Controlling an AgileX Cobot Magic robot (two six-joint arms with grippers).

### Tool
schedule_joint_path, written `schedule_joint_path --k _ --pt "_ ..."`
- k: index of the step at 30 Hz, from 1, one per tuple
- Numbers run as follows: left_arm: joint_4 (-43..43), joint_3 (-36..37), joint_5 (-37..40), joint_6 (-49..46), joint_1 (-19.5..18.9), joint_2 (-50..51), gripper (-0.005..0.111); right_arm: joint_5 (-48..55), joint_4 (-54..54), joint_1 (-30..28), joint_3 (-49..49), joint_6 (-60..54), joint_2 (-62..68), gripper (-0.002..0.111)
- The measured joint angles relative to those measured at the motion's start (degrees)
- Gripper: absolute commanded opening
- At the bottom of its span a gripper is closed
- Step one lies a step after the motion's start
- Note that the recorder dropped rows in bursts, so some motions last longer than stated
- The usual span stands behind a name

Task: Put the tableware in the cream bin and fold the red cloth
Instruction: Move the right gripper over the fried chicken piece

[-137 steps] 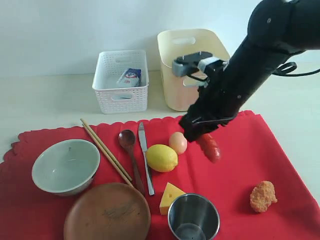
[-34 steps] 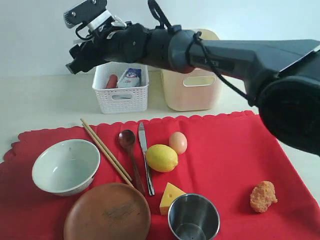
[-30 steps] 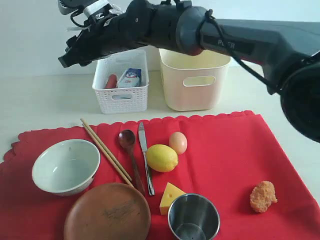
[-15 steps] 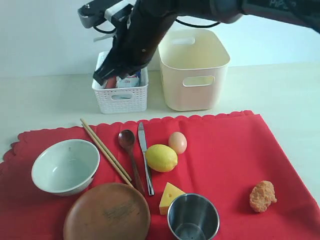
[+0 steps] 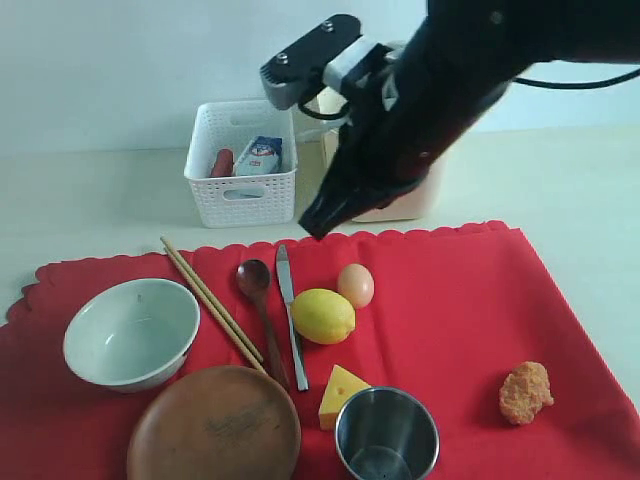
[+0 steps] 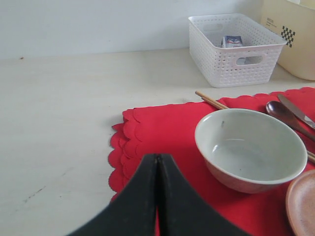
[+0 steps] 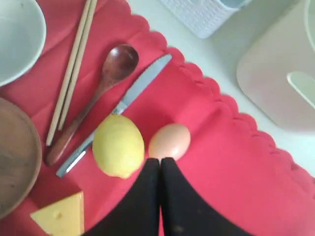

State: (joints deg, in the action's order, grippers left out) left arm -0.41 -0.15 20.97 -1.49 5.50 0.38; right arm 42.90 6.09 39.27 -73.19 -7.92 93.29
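Right arm [image 5: 430, 100] angles downward; both arms' jaws pressed together.

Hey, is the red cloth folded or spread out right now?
Spread out. The red cloth lies flat in one layer, with the bowl, plate and cup standing on it.

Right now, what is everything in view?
red cloth: 1, red, on table
bowl: 1, pale green, on cloth
plate: 1, brown, beside bowl
chopsticks: 2, pale wood, beside bowl
spoon: 1, dark brown, beside chopsticks
knife: 1, silver, beside spoon
lemon: 1, yellow, beside knife
egg: 1, tan, beside lemon
cheese: 1, yellow, near lemon
cup: 1, steel, beside cheese
nugget: 1, orange, on cloth
basket: 1, white, behind cloth, holds sausage, carton
cream bin: 1, cream, beside basket
left gripper: 1, black, shut, near bowl
right gripper: 1, black, shut, above cloth
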Motion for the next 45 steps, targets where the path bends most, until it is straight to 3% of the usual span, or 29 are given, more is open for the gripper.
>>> schedule_joint_path --k 7,15,26,33,45 --pt "0.00 0.00 0.00 0.00 0.00 0.00 0.000 5.02 13.84 0.00 7.81 12.40 -10.97 0.004" --pt "0.00 0.00 0.00 0.00 0.00 0.00 0.000 5.44 21.55 -5.52 14.87 20.41 -18.20 0.036" --pt "0.00 0.00 0.00 0.00 0.00 0.00 0.000 2.64 15.76 -16.70 21.78 18.02 -17.86 0.077" --pt "0.00 0.00 0.00 0.00 0.00 0.00 0.000 2.65 0.57 -18.30 22.73 6.89 -8.11 0.079" --pt "0.00 0.00 0.00 0.00 0.00 0.00 0.000 1.97 -3.25 -18.71 22.73 4.66 5.71 0.079"
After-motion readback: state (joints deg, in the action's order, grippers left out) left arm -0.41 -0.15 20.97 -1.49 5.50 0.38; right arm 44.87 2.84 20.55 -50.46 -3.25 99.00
